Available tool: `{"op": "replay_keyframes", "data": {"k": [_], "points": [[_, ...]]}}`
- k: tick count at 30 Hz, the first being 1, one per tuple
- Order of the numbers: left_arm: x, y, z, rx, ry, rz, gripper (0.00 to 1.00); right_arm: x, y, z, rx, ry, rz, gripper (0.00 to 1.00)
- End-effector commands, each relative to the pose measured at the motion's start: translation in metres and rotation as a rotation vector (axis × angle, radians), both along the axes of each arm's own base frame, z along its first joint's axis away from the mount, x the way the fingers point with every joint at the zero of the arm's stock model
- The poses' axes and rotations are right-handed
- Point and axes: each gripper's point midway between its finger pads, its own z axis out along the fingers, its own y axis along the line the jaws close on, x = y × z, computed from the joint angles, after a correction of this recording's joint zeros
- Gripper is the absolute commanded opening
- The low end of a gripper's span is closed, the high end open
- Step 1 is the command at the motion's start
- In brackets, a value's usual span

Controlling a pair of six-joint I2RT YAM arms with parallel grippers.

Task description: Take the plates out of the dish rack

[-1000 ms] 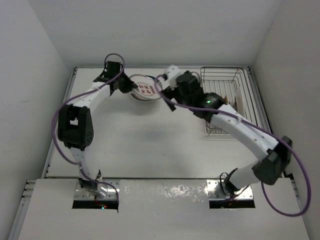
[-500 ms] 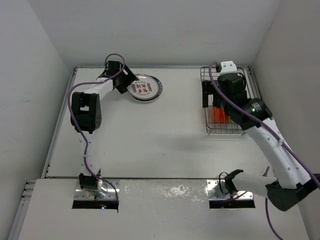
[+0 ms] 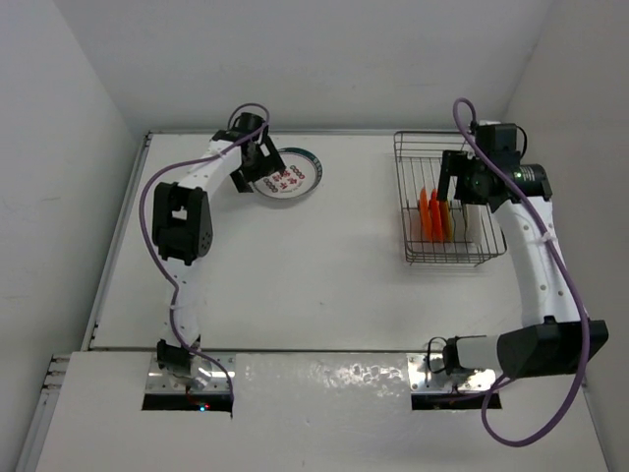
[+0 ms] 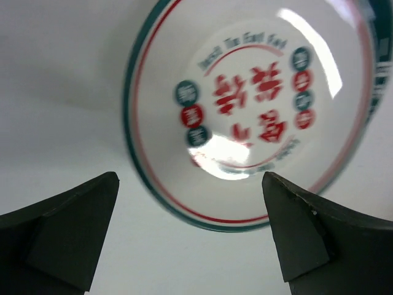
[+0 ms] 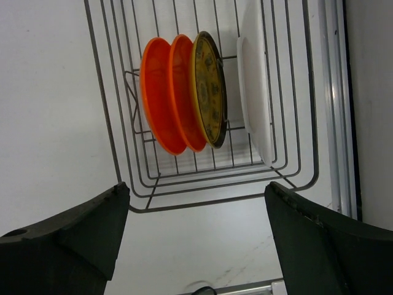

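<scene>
**Both grippers open: two plates stacked on the table, four in the rack**

My left gripper stood with its jaws spread wide and nothing between them. It hung low at the far left of the table, at the left edge of the teal-rimmed plate. That plate lay on top of another plate, face up, white with a thin red ring inside the teal one and red and teal printed marks in its middle. In my left wrist view its near rim sat just past my fingertips; I could not tell whether either finger touched it.

My right gripper was also open and empty. It hovered above the dish rack, which stood at the far right of the table, well apart from the plates on the left. My right wrist camera looked straight down into the wire basket. Four plates stood on edge there in a row. The two orange-red plates were close together on the left, and the amber-yellow plate, dark at its rim, was right beside them. After a gap came the white plate, near the rack's right wall. My jaws were clear of all four plates and of the wires
</scene>
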Motion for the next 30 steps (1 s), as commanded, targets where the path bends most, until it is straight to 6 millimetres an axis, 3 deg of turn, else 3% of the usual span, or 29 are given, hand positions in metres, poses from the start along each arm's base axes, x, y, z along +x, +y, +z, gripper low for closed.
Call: {"op": "replay_keyframes", "data": {"k": [1, 6, 8, 11, 12, 13, 14, 16, 17, 18, 19, 24, 30], "points": [[-0.024, 0.036, -0.003, 0.123, 0.099, -0.001, 1.00, 0.015, -0.004, 0.018, 0.022, -0.065, 0.047, 0.86], [-0.037, 0.044, -0.012, 0.131, 0.152, -0.034, 1.00, 0.021, -0.028, 0.008, 0.014, -0.022, 0.007, 0.78], [-0.042, 0.045, -0.007, 0.135, 0.161, -0.044, 1.00, 0.025, -0.034, 0.000, -0.004, 0.007, 0.014, 0.68], [-0.049, 0.042, 0.017, 0.119, 0.116, -0.077, 1.00, 0.029, -0.043, -0.011, -0.040, 0.048, 0.010, 0.57], [-0.050, 0.036, 0.039, 0.092, 0.066, -0.103, 1.00, 0.031, -0.044, -0.012, -0.038, 0.053, 0.015, 0.55], [-0.056, 0.032, 0.042, 0.090, 0.057, -0.153, 1.00, 0.032, -0.047, -0.015, -0.037, 0.061, 0.016, 0.51], [-0.059, 0.029, 0.059, 0.083, 0.017, -0.178, 1.00, 0.035, -0.050, -0.021, -0.035, 0.071, 0.015, 0.50], [-0.078, 0.019, 0.061, 0.050, 0.044, -0.241, 1.00, 0.039, -0.060, -0.029, -0.047, 0.070, 0.002, 0.49], [-0.085, 0.017, 0.072, 0.039, 0.022, -0.250, 1.00, 0.040, -0.064, -0.032, -0.052, 0.065, -0.004, 0.49], [-0.101, 0.011, 0.063, 0.029, 0.053, -0.275, 1.00, 0.038, -0.070, -0.040, -0.049, 0.078, -0.013, 0.49], [-0.106, 0.008, 0.076, 0.020, 0.014, -0.288, 1.00, 0.045, -0.070, -0.041, -0.028, 0.052, 0.004, 0.49], [-0.141, 0.000, 0.066, 0.007, 0.046, -0.347, 1.00, 0.060, -0.065, -0.057, -0.003, 0.023, 0.089, 0.43], [-0.148, 0.005, 0.075, 0.031, 0.040, -0.365, 1.00, 0.061, -0.074, -0.076, 0.060, -0.001, 0.082, 0.28]]}}
